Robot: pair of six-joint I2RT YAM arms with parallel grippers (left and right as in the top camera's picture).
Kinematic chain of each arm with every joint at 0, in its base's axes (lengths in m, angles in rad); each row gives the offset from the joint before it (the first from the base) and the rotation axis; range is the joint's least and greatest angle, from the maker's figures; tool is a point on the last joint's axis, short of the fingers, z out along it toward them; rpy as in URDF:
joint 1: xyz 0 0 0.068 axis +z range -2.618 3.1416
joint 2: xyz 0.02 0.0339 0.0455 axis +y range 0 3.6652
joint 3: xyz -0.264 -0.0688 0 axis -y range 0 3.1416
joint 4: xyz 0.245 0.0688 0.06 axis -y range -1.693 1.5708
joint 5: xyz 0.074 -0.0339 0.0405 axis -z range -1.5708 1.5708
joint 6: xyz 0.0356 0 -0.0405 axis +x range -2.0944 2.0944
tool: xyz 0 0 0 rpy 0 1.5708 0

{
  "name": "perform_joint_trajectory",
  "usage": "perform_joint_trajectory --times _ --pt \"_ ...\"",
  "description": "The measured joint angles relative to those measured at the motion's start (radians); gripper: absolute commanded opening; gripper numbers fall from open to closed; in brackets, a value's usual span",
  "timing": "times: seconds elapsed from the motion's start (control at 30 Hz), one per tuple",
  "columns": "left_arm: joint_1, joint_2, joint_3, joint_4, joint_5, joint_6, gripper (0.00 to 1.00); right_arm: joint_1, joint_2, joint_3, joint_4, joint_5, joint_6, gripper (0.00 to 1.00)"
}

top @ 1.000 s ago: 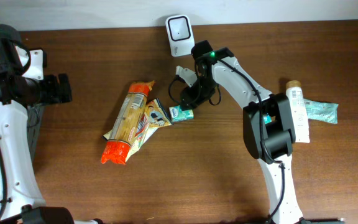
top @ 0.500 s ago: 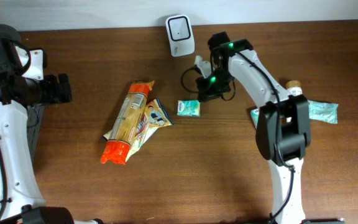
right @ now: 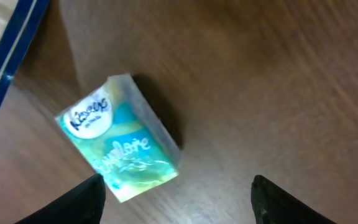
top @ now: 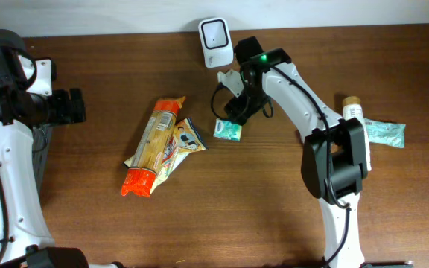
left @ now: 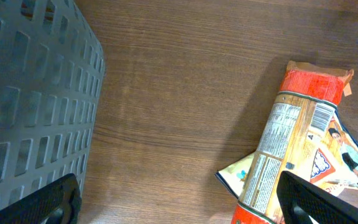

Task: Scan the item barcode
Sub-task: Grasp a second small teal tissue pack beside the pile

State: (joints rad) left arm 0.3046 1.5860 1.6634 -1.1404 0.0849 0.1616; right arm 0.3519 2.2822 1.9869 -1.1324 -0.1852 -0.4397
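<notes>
Tabletop (top: pixel 110 67) — pasta bag (top: pixel 153 145) near tissue pack (top: pixel 227 130)

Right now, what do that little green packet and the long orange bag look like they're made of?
The little green packet looks wrapped in thin glossy plastic film: light glints on wrinkles across its printed face. The long orange bag seems printed plastic film too, slightly shiny, with a flattened end seal; laminated or not, I cannot tell.
</notes>
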Motion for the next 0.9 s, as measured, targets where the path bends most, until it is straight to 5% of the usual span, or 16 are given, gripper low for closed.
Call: perform_joint_trajectory --times 0.2,0.33,0.43,0.6,0.77,0.9 --pt "0.000 0.000 0.000 0.000 0.000 0.000 0.99 -0.018 0.018 -0.002 -0.037 -0.112 -0.209 0.71" --pt "0.000 0.000 0.000 0.000 0.000 0.000 0.99 -0.018 0.057 -0.002 -0.021 -0.162 -0.246 0.56" --pt "0.000 0.000 0.000 0.000 0.000 0.000 0.99 -0.018 0.086 -0.003 -0.018 -0.195 -0.252 0.45" --pt "0.000 0.000 0.000 0.000 0.000 0.000 0.99 -0.018 0.104 -0.004 -0.052 -0.211 -0.244 0.42" --pt "0.000 0.000 0.000 0.000 0.000 0.000 0.99 -0.029 0.104 -0.055 -0.061 -0.289 -0.164 0.20" --pt "0.000 0.000 0.000 0.000 0.000 0.000 0.99 -0.031 0.105 -0.060 -0.064 -0.334 -0.083 0.19"
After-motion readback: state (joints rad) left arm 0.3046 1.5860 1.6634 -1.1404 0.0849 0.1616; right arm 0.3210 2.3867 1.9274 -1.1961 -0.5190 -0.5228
